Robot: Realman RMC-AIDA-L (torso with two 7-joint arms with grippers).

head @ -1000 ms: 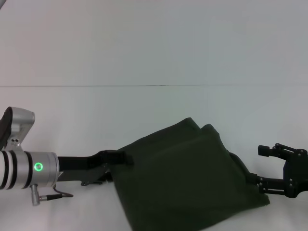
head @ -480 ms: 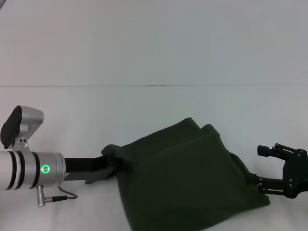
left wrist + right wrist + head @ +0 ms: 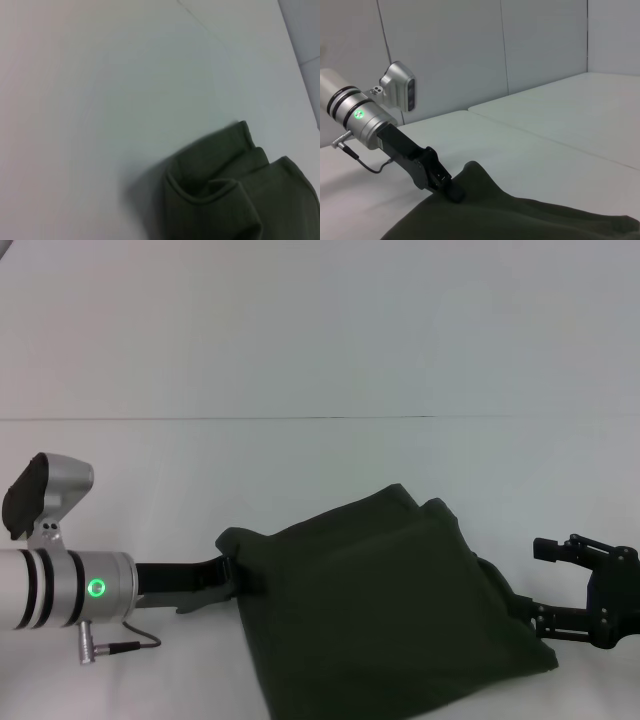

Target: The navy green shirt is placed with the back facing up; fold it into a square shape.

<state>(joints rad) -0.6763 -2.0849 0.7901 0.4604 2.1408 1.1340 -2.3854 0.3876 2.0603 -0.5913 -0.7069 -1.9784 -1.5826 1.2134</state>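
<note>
The left pincer (image 3: 232, 575), clamped on the shirt's (image 3: 390, 610) left edge, has only just closed on it, so the fold is under way. The shirt lies bunched on the white counter (image 3: 320, 460); the right pincer (image 3: 545, 625) sits at its right corner, and it is open, not gripping.

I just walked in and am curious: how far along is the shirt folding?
Mostly done: the dark olive-green cotton shirt already lies as a compact folded bundle on the white table. In hand: the left claw grips its left edge. Left: laying that flat and squaring it. The right claw sits at the bundle's right edge.
</note>
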